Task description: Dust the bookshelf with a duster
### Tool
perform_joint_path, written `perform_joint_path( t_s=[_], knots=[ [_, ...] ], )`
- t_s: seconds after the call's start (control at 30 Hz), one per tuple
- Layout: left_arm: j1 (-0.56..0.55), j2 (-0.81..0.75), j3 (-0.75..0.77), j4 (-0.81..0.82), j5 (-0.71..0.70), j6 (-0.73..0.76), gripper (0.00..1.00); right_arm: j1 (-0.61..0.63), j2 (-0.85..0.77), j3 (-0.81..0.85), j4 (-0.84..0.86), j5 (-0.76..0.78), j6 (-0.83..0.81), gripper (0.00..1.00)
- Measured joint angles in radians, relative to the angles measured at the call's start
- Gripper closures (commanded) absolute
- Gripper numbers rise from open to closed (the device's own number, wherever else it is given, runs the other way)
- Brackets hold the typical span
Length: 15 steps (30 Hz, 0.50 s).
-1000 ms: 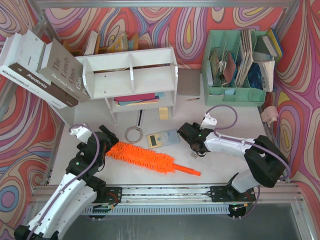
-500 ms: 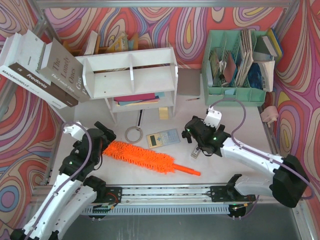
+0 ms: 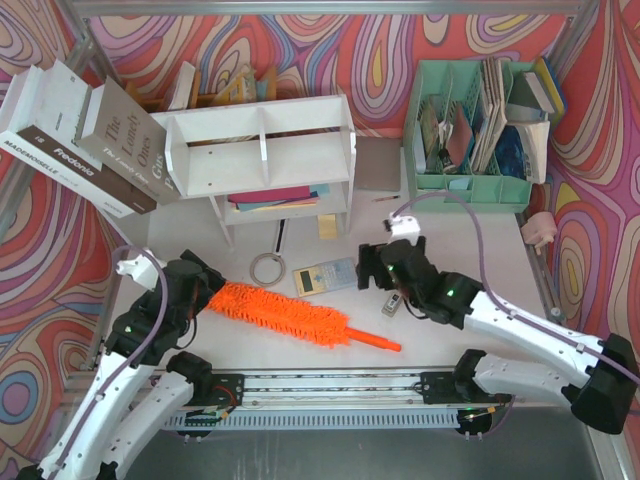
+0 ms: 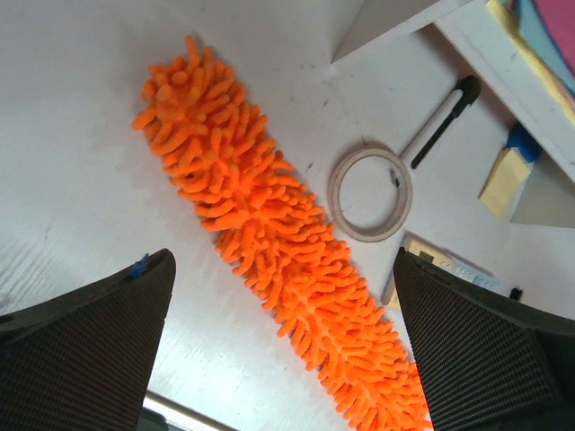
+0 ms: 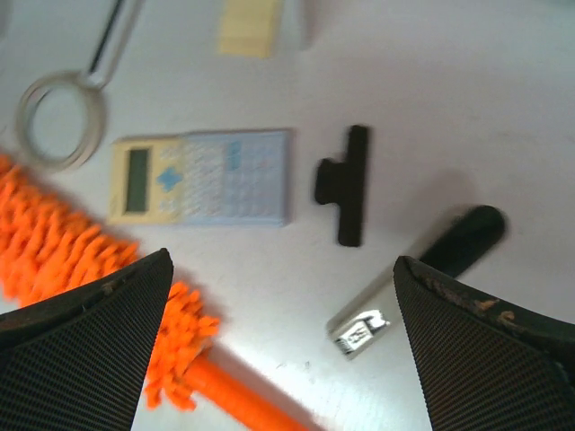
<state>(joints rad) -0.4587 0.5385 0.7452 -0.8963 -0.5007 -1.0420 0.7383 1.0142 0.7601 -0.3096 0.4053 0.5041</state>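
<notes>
The duster (image 3: 285, 312) lies flat on the table (image 3: 450, 230), slanted near the near edge: fluffy orange head toward the left side, thin handle (image 3: 375, 340) pointing right. Nobody has it. The left gripper (image 3: 205, 290) hovers over the head end with its jaws spread wide, and its wrist view shows the fingers straddling the chenille without touching it. The right gripper (image 3: 375, 265) is spread wide as well. It holds nothing and sits above the calculator (image 3: 325, 275) and a small black clip (image 5: 346, 184), with the duster's handle just beside it toward the near edge. By my read the handle is the part to grab, and the right arm is closer to it.

The bookshelf (image 3: 260, 150) stands at the far side, left of centre, with coloured papers on its lower tier. It's well apart from the duster, so I'd say no dusting is under way.

The white tabletop is cluttered. A tape ring (image 3: 267, 268) sits between shelf and duster, and a black-and-silver stick (image 3: 392, 303) lies beside the right gripper. The mint organizer (image 3: 470, 120) fills the far right corner, and big books (image 3: 90, 140) lean at far left. Swirling red, purple and yellow fabric walls surround it all.
</notes>
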Motion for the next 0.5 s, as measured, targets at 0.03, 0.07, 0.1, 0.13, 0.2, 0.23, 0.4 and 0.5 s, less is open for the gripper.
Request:
perform_joint_path(
  t_s=[0.03,0.07,0.1,0.13,0.2,0.23,0.4,0.5],
  knots=[
    [0.000,0.000,0.001,-0.016,0.001,-0.008,0.02,0.037,0.003,0.003,0.007,-0.003,-0.017,0.01],
    [0.000,-0.002,0.001,-0.029,0.002,-0.014,0.02,0.084,0.010,0.008,0.013,-0.007,-0.033,0.01],
    [0.000,-0.004,0.001,-0.045,0.004,-0.022,0.02,0.127,0.019,0.014,0.019,-0.014,-0.047,0.01],
    [0.000,-0.009,0.001,-0.056,0.007,-0.031,0.02,0.178,0.036,0.024,0.029,-0.020,-0.066,0.01],
    [0.000,-0.023,0.001,-0.078,0.009,-0.048,0.02,0.263,0.078,0.043,0.058,-0.032,-0.100,0.01],
    [0.000,-0.031,0.001,-0.084,0.011,-0.055,0.02,0.296,0.097,0.050,0.069,-0.037,-0.115,0.01],
    [0.000,-0.051,-0.017,-0.097,0.028,-0.086,0.02,0.425,0.212,0.073,0.137,-0.067,-0.188,0.01],
    [0.000,-0.051,-0.032,-0.097,0.046,-0.099,0.02,0.451,0.261,0.073,0.168,-0.098,-0.217,0.02]
  ],
)
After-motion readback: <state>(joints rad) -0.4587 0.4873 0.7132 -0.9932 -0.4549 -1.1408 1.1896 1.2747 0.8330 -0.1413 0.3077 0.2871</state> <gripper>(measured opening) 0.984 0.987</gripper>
